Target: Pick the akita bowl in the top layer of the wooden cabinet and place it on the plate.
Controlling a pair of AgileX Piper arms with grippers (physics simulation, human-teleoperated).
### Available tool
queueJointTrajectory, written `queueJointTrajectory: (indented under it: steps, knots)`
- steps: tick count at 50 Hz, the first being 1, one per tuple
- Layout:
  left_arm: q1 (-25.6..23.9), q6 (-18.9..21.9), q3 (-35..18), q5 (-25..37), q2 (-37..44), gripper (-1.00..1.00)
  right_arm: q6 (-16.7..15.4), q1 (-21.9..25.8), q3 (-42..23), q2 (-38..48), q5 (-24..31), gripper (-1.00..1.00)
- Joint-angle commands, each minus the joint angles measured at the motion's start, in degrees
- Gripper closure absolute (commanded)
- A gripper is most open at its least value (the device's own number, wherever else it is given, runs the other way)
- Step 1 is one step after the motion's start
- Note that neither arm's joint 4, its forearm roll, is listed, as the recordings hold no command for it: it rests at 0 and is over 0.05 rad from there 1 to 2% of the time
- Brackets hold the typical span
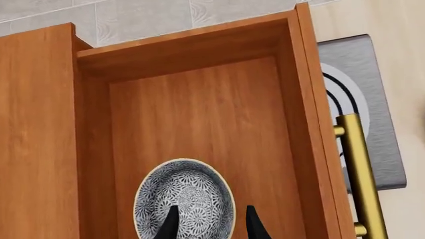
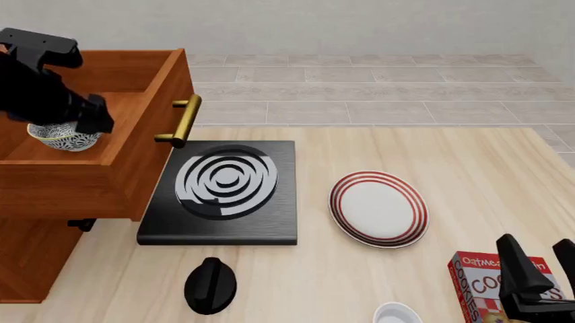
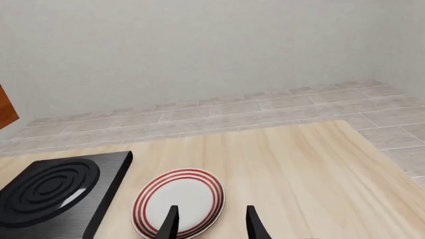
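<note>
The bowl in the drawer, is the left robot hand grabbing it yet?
Cannot tell. In the left wrist view the open jaws straddle the akita bowl's right rim, but contact is cut off at the picture's edge. In the front view the arm hides the left gripper.

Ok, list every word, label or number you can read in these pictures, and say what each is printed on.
"Oatmea…" in small letters, cut off by the right gripper: top of the red box at the table's near right corner.
"COOK…" in large red letters, also cut off: same box, below it.
The box's side print is too small to read.
No other text shows.
</note>
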Motion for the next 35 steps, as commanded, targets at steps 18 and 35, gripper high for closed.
queueJointTrajectory:
  steps: [18, 35]
  knots:
    - [-0.21, -0.24, 3.63, -2.55, -0.47, -1.0, 0.01, -0.06, -0.02, -0.11, 0.11, -1.0]
    - [-2.46, -0.76, 4.3, -2.97, -0.68, 1.0, 0.05, -0.16, 0.02, -0.21, 0.14, -1.0]
